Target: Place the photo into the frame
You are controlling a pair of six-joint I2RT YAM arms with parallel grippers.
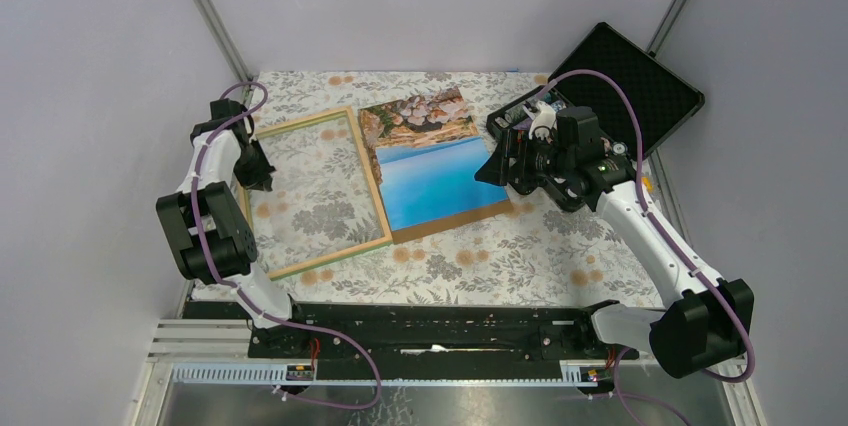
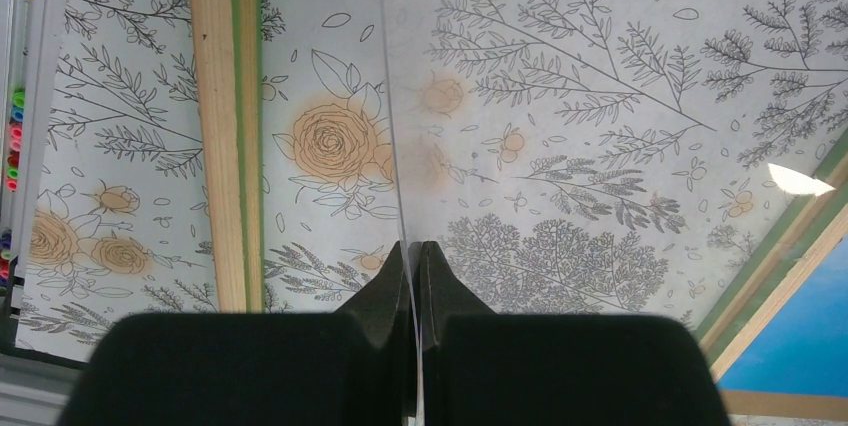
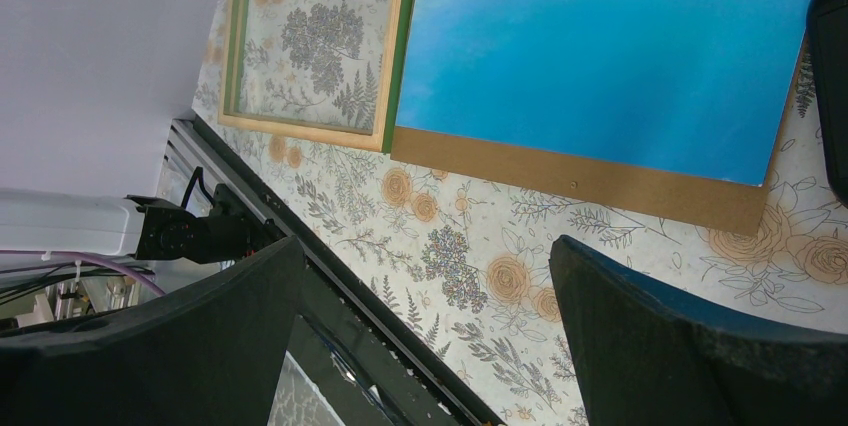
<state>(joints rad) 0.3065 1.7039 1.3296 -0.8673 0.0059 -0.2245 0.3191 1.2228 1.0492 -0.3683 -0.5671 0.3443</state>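
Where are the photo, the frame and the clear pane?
photo (image 1: 440, 181): top view, on the blue sea.
frame (image 1: 330, 257): top view, on its near wooden rail.
pane (image 2: 560, 176): left wrist view, on its clear face.

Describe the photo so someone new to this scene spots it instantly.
On the floral tablecloth, look mid-table, just right of the wooden frame. The photo lies face up on a brown board. It alone shows blue sea and tan rocks.
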